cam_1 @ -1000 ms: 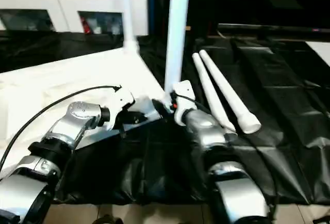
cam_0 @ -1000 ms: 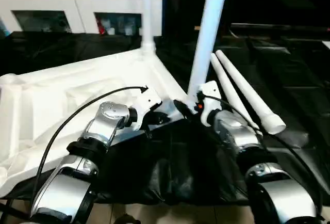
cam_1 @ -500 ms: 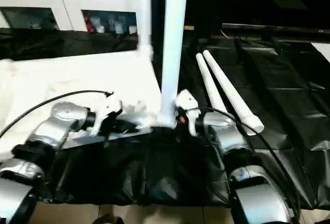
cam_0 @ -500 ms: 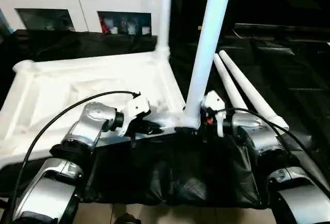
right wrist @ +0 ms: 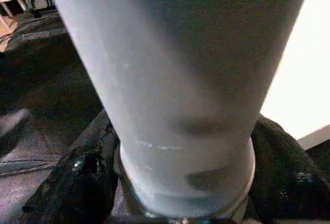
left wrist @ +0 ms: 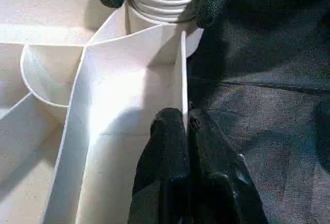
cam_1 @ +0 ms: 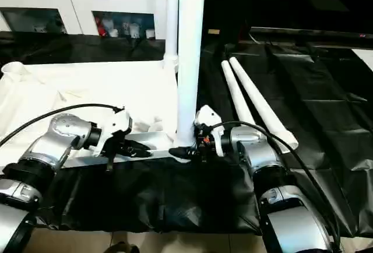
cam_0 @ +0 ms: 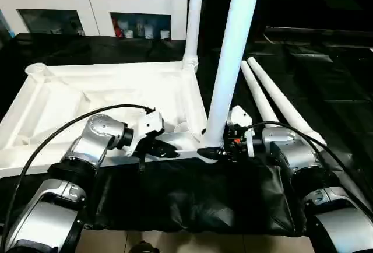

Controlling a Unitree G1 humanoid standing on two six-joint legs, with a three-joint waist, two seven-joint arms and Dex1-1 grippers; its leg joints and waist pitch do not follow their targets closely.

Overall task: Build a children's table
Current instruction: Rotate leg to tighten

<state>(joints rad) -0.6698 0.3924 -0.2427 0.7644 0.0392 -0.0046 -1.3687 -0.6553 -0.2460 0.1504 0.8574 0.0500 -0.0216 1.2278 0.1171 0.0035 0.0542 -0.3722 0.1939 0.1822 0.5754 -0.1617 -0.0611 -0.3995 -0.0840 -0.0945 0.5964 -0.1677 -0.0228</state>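
A: How far along is the children's table, by your reckoning?

B: About halfway. The tabletop point(cam_0: 105, 98) lies underside up on the black-covered worktop point(cam_0: 326, 90), ribs showing. Two legs stand upright in its corner sockets: the far leg point(cam_0: 194, 14) at about two o'clock from the tabletop's middle, and the near leg point(cam_0: 230, 60) at the corner around four o'clock.

A: And the other two?

B: The loose legs point(cam_0: 274, 98) lie side by side on the black cover, at about three o'clock from the tabletop and apart from it. The far socket point(cam_0: 36, 69) at roughly ten o'clock is bare, so two legs are left to fit, then the table needs turning over.

A: What are the grippers doing?

B: The left gripper point(left wrist: 186, 123) is closed tight on the thin near rim of the tabletop, one finger on each side of the wall. The right gripper point(cam_1: 185, 153) has its black fingers point(right wrist: 85, 182) either side of the near leg's base, right at the socket, hugging it.

A: So that leg is seated?

B: I'd judge it in the socket, but whether it is fully home I cannot tell.
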